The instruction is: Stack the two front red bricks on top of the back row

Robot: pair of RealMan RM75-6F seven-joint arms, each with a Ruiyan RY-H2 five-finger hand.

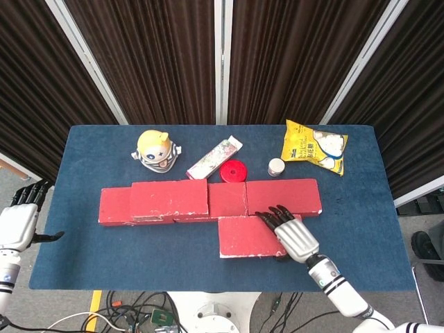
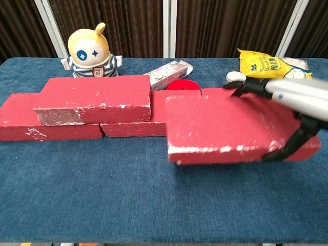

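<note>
My right hand (image 1: 295,236) grips the red brick (image 1: 250,236) at its right end. My fingers (image 2: 256,85) lie over the top and my thumb (image 2: 292,146) hooks under the front edge. In the chest view the brick is lifted off the blue surface (image 1: 173,257), right in front of the back row (image 1: 208,200). It hides part of that row. The other brick (image 2: 95,99) already sits on top of the row at the left. My left hand (image 1: 19,220) hangs off the left edge of the surface, holding nothing, fingers a little apart. A yellow toy (image 1: 155,148) stands behind the bricks.
</note>
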